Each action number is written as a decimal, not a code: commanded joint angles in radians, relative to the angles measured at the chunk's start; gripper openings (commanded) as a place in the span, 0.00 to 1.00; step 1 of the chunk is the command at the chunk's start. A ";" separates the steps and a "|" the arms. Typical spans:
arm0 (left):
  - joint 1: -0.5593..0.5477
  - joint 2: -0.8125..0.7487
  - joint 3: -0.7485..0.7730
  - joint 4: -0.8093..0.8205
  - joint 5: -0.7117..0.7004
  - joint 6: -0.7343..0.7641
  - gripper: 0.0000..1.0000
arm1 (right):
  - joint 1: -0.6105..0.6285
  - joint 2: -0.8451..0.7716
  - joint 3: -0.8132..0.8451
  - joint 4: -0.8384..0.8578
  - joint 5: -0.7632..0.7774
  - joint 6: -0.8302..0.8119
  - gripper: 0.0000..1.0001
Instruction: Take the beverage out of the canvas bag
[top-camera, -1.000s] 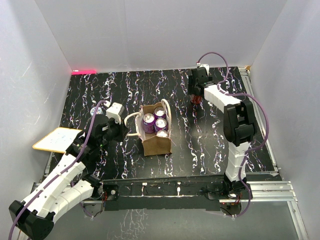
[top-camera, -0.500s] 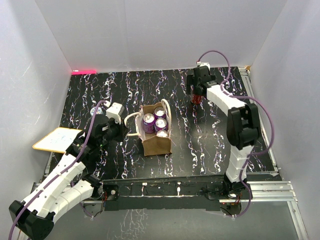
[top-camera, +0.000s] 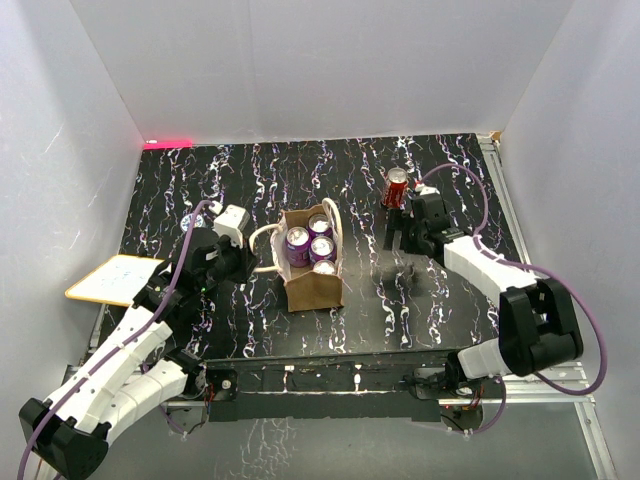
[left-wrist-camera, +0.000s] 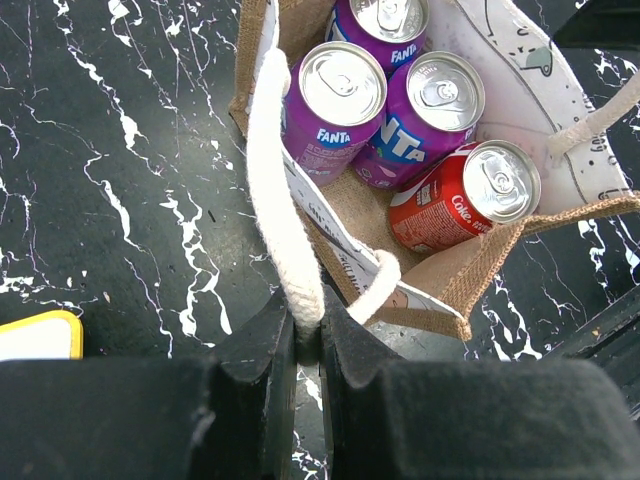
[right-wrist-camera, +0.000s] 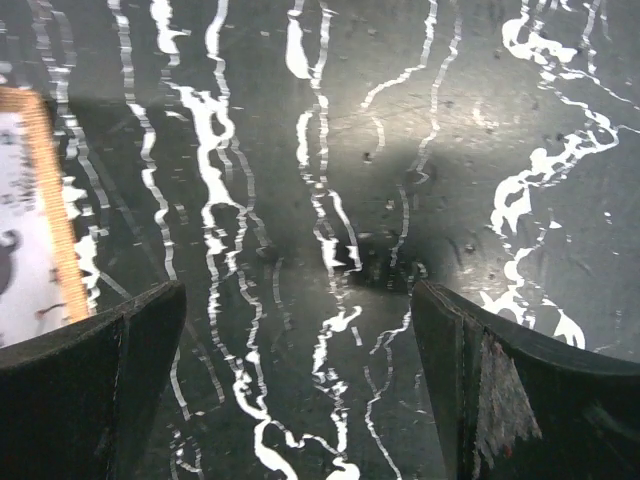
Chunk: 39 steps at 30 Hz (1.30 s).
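The tan canvas bag (top-camera: 313, 285) stands upright mid-table and holds three purple Fanta cans (top-camera: 298, 240) and a red Coke can (left-wrist-camera: 455, 200). My left gripper (top-camera: 252, 268) is shut on the bag's cream rope handle (left-wrist-camera: 283, 215), pinched between the jaws (left-wrist-camera: 307, 330) at the bag's left side. A red can (top-camera: 396, 187) stands alone on the table at the back right. My right gripper (top-camera: 398, 238) is open and empty, low over the bare table just in front of that can; in the right wrist view (right-wrist-camera: 300, 400) only table lies between its fingers.
A flat yellow-edged white board (top-camera: 112, 278) lies at the left edge, its corner also showing in the left wrist view (left-wrist-camera: 35, 335). The bag's edge (right-wrist-camera: 25, 230) shows at the left of the right wrist view. White walls enclose the black marbled table (top-camera: 200, 190).
The right arm has pulled back from the far right toward the near side, leaving the red can standing alone on the table. The left gripper and bag have not moved.
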 joint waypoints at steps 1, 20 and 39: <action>0.007 -0.007 -0.003 0.010 0.003 0.010 0.00 | 0.020 -0.104 0.060 0.027 -0.084 0.025 0.99; 0.012 -0.023 -0.004 0.008 -0.009 0.008 0.00 | 0.608 -0.025 0.608 0.017 -0.210 -0.414 1.00; 0.013 -0.050 -0.004 0.009 -0.019 0.007 0.00 | 0.580 0.359 0.760 -0.220 -0.184 -0.819 0.99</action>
